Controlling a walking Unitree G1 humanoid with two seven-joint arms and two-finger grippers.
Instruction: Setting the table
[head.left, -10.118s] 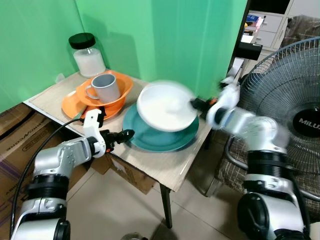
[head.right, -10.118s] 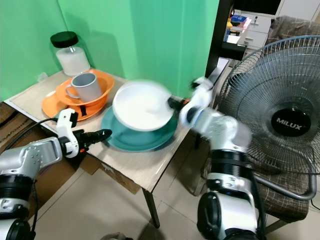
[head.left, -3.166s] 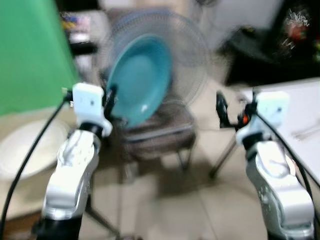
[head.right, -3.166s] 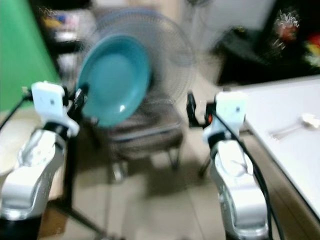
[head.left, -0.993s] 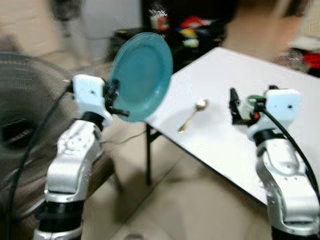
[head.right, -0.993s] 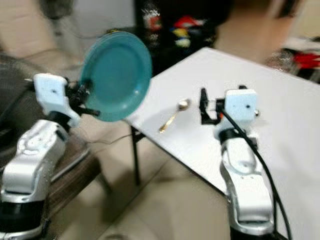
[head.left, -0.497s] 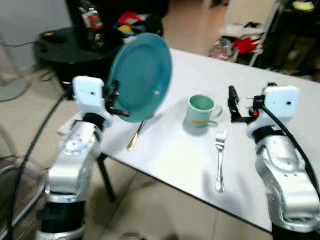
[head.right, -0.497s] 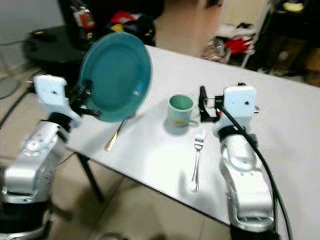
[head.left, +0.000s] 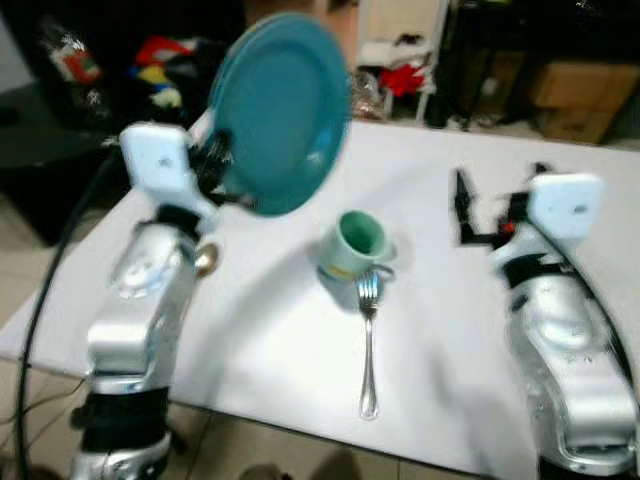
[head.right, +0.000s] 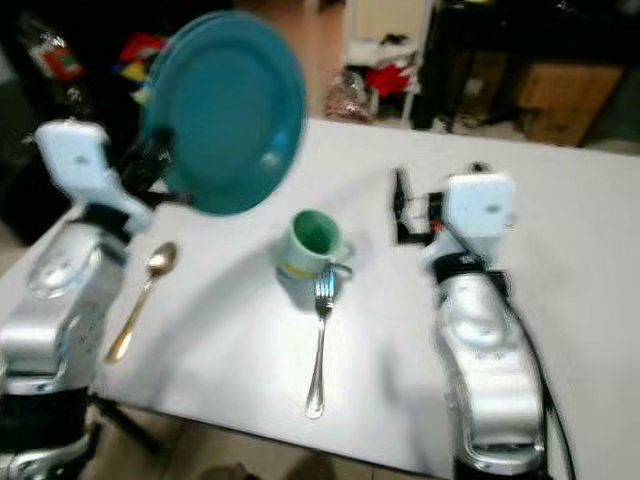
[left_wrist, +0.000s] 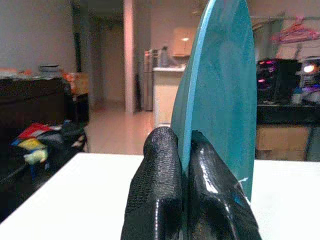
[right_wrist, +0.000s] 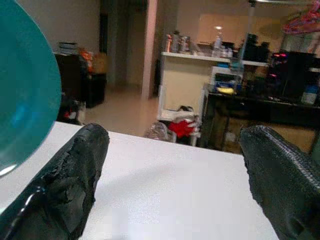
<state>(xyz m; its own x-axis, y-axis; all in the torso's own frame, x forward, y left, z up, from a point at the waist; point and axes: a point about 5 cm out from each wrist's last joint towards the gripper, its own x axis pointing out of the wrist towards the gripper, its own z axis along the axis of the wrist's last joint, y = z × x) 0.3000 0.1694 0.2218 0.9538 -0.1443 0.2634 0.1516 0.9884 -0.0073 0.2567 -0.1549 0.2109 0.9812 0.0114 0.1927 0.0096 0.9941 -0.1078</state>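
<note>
From above, the left gripper (head.left: 222, 172) holds the plate (head.left: 280, 110) upright over the table (head.left: 450, 300) (likely to clear the mug (head.left: 352, 243)). Left wrist: fingers (left_wrist: 160, 190) pinch its rim. Right wrist: right gripper (right_wrist: 170, 190) spread wide, empty.

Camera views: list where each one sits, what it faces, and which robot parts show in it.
Left eye view: on the head, looking down at the white table, mug and fork; both arms show.
Right eye view: same head camera, same scene, plus a spoon.
Left wrist view: on the left wrist, along the left gripper, jaws clamped on the teal plate.
Right wrist view: on the right wrist, between the right gripper jaws, spread wide over the table.
All share the plate.
</note>
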